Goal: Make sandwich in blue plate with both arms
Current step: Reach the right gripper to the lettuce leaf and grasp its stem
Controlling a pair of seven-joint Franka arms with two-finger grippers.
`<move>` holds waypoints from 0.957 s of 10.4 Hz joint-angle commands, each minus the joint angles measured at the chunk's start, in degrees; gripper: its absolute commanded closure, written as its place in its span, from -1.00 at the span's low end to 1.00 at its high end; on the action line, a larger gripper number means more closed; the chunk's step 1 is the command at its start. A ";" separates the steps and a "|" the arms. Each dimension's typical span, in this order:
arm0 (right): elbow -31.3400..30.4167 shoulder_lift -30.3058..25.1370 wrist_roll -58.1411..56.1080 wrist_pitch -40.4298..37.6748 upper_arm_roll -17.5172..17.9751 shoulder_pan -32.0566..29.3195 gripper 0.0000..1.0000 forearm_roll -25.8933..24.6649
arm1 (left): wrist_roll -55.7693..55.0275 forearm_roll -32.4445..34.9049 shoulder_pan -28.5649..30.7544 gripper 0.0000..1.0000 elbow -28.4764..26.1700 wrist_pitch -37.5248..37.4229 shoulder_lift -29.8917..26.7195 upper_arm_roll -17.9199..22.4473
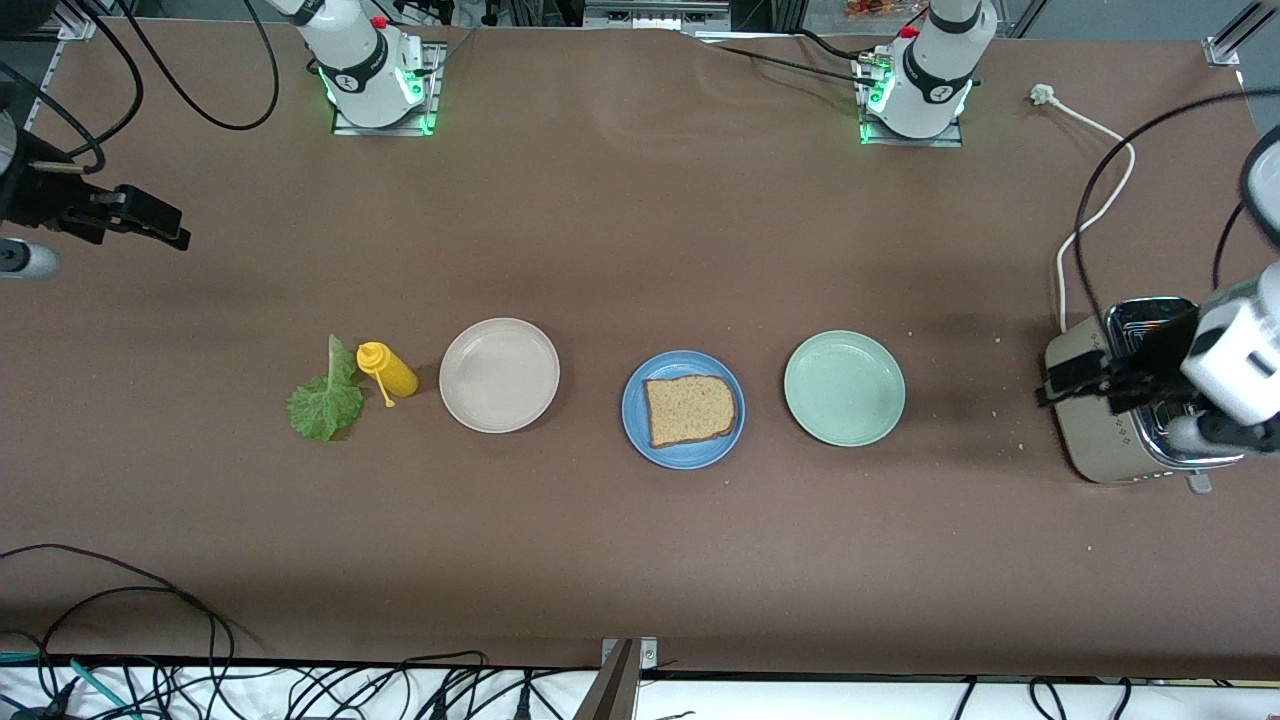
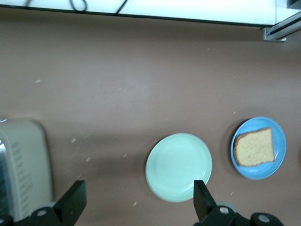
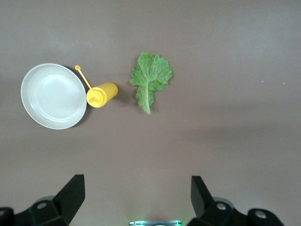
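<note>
The blue plate [image 1: 640, 425] [image 2: 281, 141] sits mid-table between two other plates. One square slice of brown bread [image 1: 690, 410] [image 2: 254, 147] lies flat on it. A ruffled green lettuce leaf [image 1: 325, 400] [image 3: 150, 77] lies on the table toward the right arm's end. My left gripper [image 1: 1060, 385] [image 2: 139, 188] hangs open and empty, high by the toaster [image 1: 1110, 440] [image 2: 23, 165]. High over the right arm's end of the table, my right gripper [image 1: 165, 225] [image 3: 136, 181] is open too, holding nothing.
A yellow squeeze bottle [image 1: 390, 370] [image 3: 101, 94] lies between the lettuce and a beige plate [image 1: 500, 375] [image 3: 51, 96]. A pale green plate [image 1: 845, 388] [image 2: 178, 167] stands between the blue plate and the toaster. Crumbs and the toaster's white cable [image 1: 1090, 215] lie at the left arm's end.
</note>
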 commanded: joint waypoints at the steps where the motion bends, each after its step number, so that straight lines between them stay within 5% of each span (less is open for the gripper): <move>1: -1.94 1.91 -0.35 -0.62 -0.15 0.13 -1.00 0.31 | -0.25 8.11 -0.58 -1.00 -6.72 -7.89 -12.32 -0.74; 4: -4.05 8.22 -0.34 3.14 -0.24 -0.05 -0.97 -0.13 | -3.83 12.67 -0.58 -1.00 -7.33 -13.72 -17.69 -1.01; 10: -27.49 11.48 -0.08 34.83 -0.51 -0.31 -0.95 -1.54 | -4.82 16.39 -0.85 -1.00 -8.49 -16.46 -19.47 -1.27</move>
